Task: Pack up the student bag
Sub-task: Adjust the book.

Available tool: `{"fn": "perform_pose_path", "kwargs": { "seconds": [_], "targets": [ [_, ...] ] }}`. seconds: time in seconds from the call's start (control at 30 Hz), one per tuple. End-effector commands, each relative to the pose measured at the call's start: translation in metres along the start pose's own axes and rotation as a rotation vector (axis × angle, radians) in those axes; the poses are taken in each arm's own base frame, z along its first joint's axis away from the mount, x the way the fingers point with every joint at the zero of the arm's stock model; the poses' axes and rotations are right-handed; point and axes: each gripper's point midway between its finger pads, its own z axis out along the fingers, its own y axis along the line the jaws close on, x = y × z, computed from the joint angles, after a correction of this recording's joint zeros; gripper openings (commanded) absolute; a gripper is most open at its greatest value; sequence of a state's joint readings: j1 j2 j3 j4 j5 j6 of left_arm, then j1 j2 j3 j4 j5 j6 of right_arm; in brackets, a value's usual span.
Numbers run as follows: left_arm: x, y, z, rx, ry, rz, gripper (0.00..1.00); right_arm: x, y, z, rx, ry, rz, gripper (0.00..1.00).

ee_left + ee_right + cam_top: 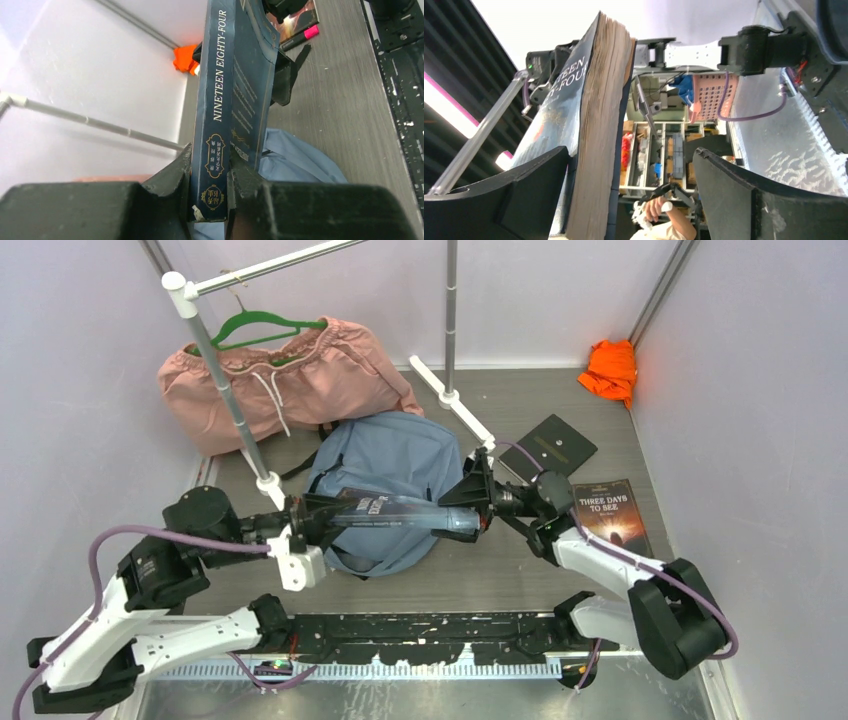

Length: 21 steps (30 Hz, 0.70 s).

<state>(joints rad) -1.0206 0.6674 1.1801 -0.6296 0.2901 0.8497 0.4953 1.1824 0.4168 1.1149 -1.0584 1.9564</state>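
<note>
The dusty-blue student bag (385, 465) lies in the middle of the table, also low in the left wrist view (300, 160). A dark blue book, "Nineteen Eighty-Four" (400, 512), hangs well above it between both grippers. My left gripper (310, 520) is shut on the book's spine end (220, 100), its fingers (170, 180) pressing both covers. My right gripper (482, 505) is at the book's other end with jaws wide. The book's page edge (596, 140) rests against one finger (524, 190); the other finger (744, 200) stands well apart.
A pink garment (280, 380) on a green hanger hangs from a white rack (225, 380) at the back left; the rack's foot (455, 405) runs beside the bag. An orange cloth (610, 370) lies in the back right corner. A black book (548, 447) and "Three Days to See" (610, 515) lie on the right.
</note>
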Motion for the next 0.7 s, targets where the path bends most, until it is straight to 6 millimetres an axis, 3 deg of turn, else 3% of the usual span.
{"fn": "perform_pose_path", "kwargs": {
  "seconds": [0.0, 0.07, 0.13, 0.3, 0.37, 0.47, 0.57, 0.67],
  "targets": [
    [-0.013, 0.055, -0.020, -0.262, 0.022, -0.196, 0.00, -0.020, -0.023, -0.001, 0.192, -0.072, -0.128, 1.00],
    [0.005, 0.058, -0.026, -0.326, 0.111, -0.340, 0.00, -0.034, -0.043, -0.014, 0.393, -0.152, -0.187, 1.00],
    [0.020, 0.050, -0.030, -0.341, 0.198, -0.468, 0.00, -0.044, -0.049, -0.029, 0.561, -0.206, -0.268, 1.00],
    [0.030, 0.006, -0.025, -0.206, 0.261, -0.660, 0.00, -0.062, -0.049, -0.082, 0.841, -0.340, -0.347, 1.00],
    [0.026, -0.007, -0.028, -0.165, 0.228, -0.677, 0.00, -0.068, -0.038, -0.098, 0.874, -0.413, -0.356, 1.00],
    [0.025, -0.021, -0.031, -0.128, 0.204, -0.688, 0.00, -0.073, -0.015, -0.102, 0.861, -0.507, -0.406, 1.00],
    [0.025, -0.027, -0.027, -0.100, 0.202, -0.708, 0.00, -0.067, 0.027, -0.103, 0.793, -0.604, -0.553, 1.00],
    [0.021, -0.031, -0.010, -0.053, 0.187, -0.736, 0.00, -0.055, 0.071, -0.105, 0.717, -0.701, -0.723, 1.00]
  ]
}}
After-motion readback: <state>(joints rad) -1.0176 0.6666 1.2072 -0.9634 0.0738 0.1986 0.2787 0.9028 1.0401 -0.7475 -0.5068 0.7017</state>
